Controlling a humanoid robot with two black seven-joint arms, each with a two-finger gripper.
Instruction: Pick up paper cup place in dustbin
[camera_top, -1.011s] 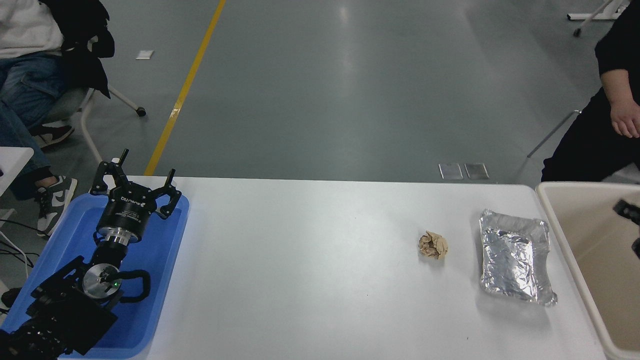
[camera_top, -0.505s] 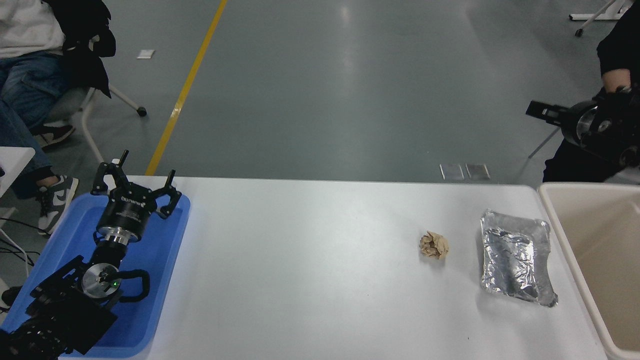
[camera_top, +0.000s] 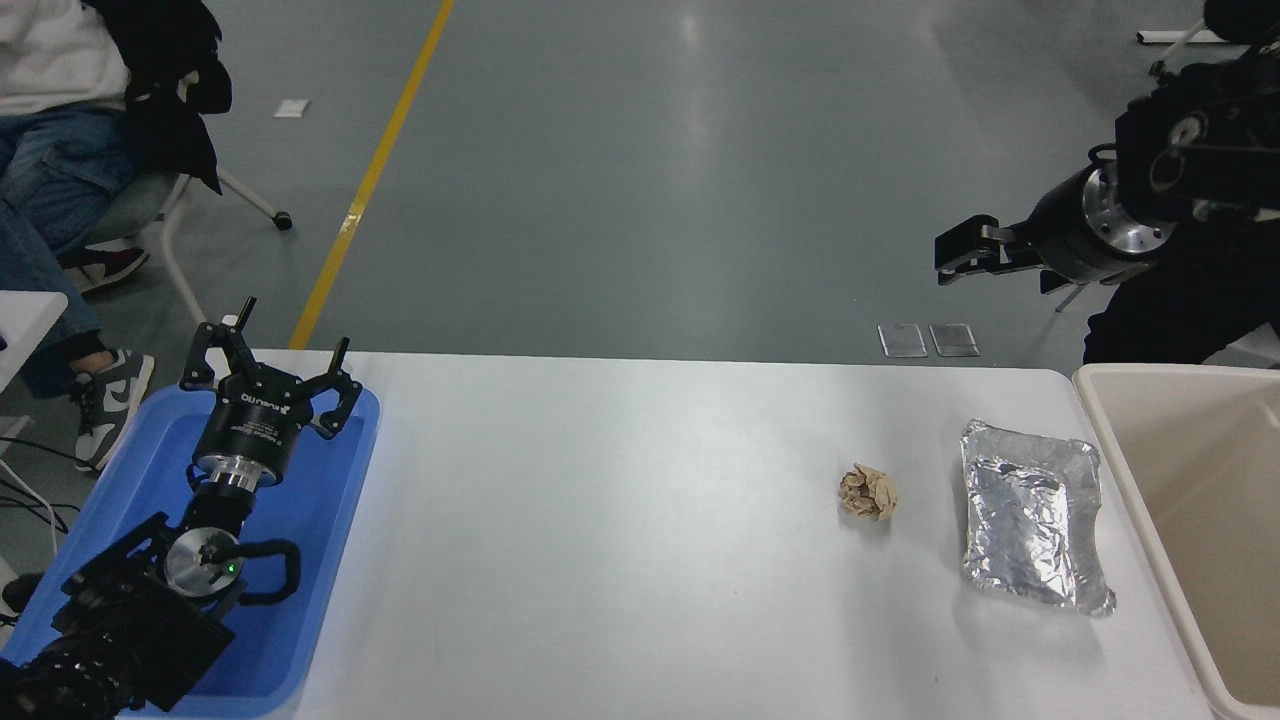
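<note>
No paper cup shows anywhere in the head view; it is hidden or out of view. The beige dustbin (camera_top: 1100, 440) stands at the table's right end, and the part of its inside that shows holds nothing. My right gripper (camera_top: 962, 252) is raised high above the table's far right corner, pointing left, up and left of the dustbin, with nothing visible in it. My left gripper (camera_top: 275, 360) is parked open over the blue tray (camera_top: 330, 560) at the lower left.
A crumpled brown paper ball (camera_top: 867, 492) lies on the white table right of centre. A crinkled silver foil tray (camera_top: 1032, 528) lies between it and the dustbin. A person in black stands at the far right behind my right arm; another sits at the top left.
My right arm has come up from low over the dustbin at the right edge, rising and swinging left to above the table's far right corner. The left arm has not moved.
</note>
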